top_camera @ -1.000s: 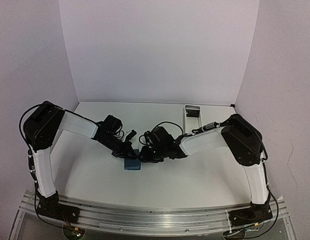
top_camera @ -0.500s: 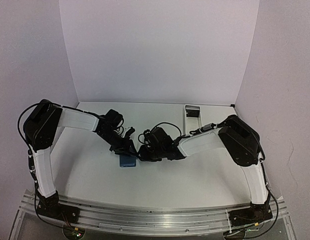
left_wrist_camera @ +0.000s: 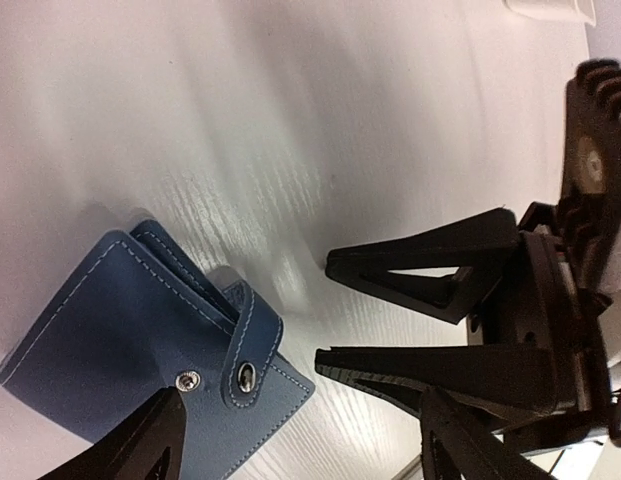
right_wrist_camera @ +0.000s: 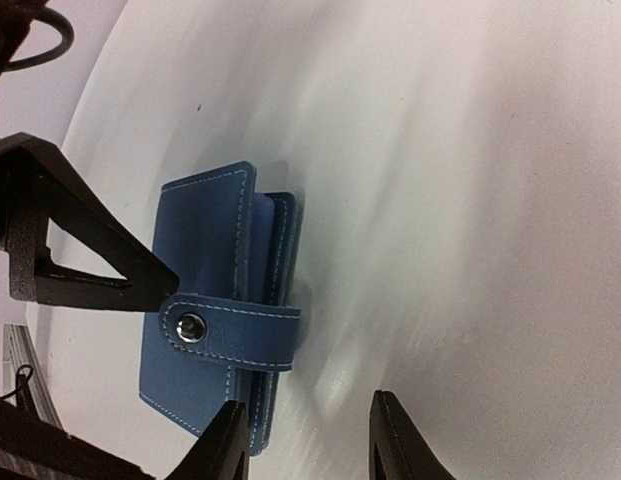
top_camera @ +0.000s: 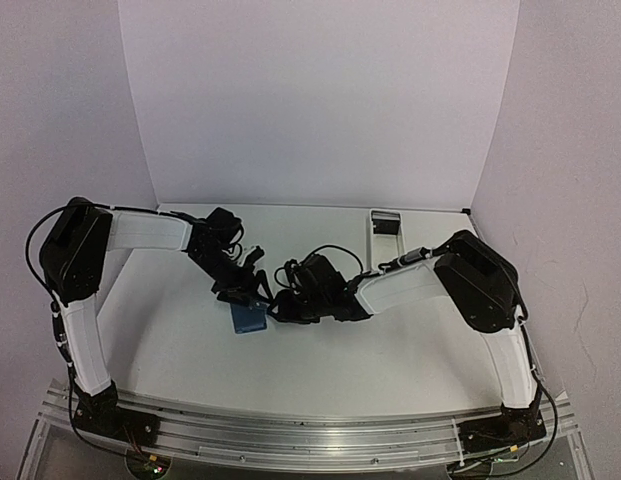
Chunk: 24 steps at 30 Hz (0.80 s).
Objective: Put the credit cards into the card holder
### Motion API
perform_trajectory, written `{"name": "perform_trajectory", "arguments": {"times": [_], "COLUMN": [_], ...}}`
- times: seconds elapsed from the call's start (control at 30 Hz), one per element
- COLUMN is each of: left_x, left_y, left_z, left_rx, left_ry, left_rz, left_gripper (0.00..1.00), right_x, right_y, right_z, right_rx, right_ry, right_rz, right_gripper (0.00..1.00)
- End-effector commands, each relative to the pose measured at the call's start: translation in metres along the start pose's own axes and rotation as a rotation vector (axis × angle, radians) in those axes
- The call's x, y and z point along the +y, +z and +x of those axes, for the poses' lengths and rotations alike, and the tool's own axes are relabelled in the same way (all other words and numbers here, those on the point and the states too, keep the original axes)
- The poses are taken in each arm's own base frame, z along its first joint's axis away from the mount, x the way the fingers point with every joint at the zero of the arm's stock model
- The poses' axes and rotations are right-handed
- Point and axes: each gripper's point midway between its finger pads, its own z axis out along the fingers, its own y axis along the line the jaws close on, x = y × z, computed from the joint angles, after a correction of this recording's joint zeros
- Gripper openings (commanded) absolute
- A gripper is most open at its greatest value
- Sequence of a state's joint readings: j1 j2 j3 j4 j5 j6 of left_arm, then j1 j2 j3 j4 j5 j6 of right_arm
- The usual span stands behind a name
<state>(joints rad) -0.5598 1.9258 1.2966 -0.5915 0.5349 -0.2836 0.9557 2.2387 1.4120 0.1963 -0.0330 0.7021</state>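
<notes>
The card holder (top_camera: 248, 317), a small blue folded case, lies flat on the white table (top_camera: 180, 330). Its snap tab (left_wrist_camera: 245, 345) curls over one edge, and a bare stud (left_wrist_camera: 187, 379) shows beside it on the cover. My left gripper (top_camera: 252, 293) hangs just above it, open, with the holder (left_wrist_camera: 110, 340) by one fingertip and not gripped. My right gripper (top_camera: 276, 304) faces it from the right, open and empty, its tips (left_wrist_camera: 325, 310) a little off the holder's corner. The holder (right_wrist_camera: 215, 300) lies ahead of the right gripper (right_wrist_camera: 308, 440). No credit cards show.
A long white tray (top_camera: 385, 222) stands at the back right of the table, with something dark inside it. Both arms' wrists and cables crowd the middle of the table. White walls close in the back and both sides.
My left gripper has gone from shut to open and let go of the card holder. Both grippers and the holder have shifted a little to the left.
</notes>
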Motion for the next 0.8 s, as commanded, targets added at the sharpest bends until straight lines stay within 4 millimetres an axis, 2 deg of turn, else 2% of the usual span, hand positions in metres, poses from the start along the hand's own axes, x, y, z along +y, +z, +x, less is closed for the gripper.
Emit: {"name": "perform_trajectory", "arguments": {"times": [0.0, 0.07, 0.13, 0.2, 0.27, 0.33, 0.43, 0.53, 0.6, 0.77], "left_x": [-0.035, -0.036, -0.027, -0.006, 0.027, 0.057, 0.08, 0.087, 0.089, 0.093], "left_y": [-0.043, -0.053, -0.067, -0.08, -0.08, -0.068, -0.049, -0.035, -0.029, -0.001], "left_z": [-0.031, -0.037, -0.044, -0.046, -0.036, -0.016, 0.007, 0.012, 0.013, 0.032], "left_rx": [-0.132, -0.167, -0.222, -0.263, -0.247, -0.178, -0.096, -0.095, -0.104, -0.068], "left_ry": [0.077, 0.075, 0.047, -0.028, -0.129, -0.24, -0.348, -0.366, -0.364, -0.428], "left_rz": [0.074, 0.088, 0.068, 0.017, -0.062, -0.124, -0.153, -0.134, -0.116, -0.038], "left_gripper": [0.82, 0.83, 0.83, 0.8, 0.79, 0.8, 0.73, 0.68, 0.67, 0.66], "right_x": [0.011, 0.009, 0.009, 0.008, 0.008, 0.009, 0.004, -0.007, -0.008, -0.007], "right_y": [0.005, 0.005, 0.003, 0.005, 0.006, 0.008, 0.009, 0.015, 0.02, 0.031], "right_z": [0.006, 0.004, -0.004, -0.007, -0.007, -0.008, -0.008, -0.001, 0.003, 0.013], "right_rx": [0.016, 0.008, -0.008, -0.004, 0.001, 0.006, 0.006, 0.023, 0.038, 0.068], "right_ry": [0.032, 0.06, 0.08, 0.089, 0.093, 0.103, 0.148, 0.191, 0.21, 0.227], "right_rz": [-0.112, -0.137, -0.171, -0.191, -0.203, -0.219, -0.229, -0.217, -0.227, -0.25], "right_gripper": [0.39, 0.39, 0.4, 0.43, 0.47, 0.51, 0.51, 0.47, 0.45, 0.43]}}
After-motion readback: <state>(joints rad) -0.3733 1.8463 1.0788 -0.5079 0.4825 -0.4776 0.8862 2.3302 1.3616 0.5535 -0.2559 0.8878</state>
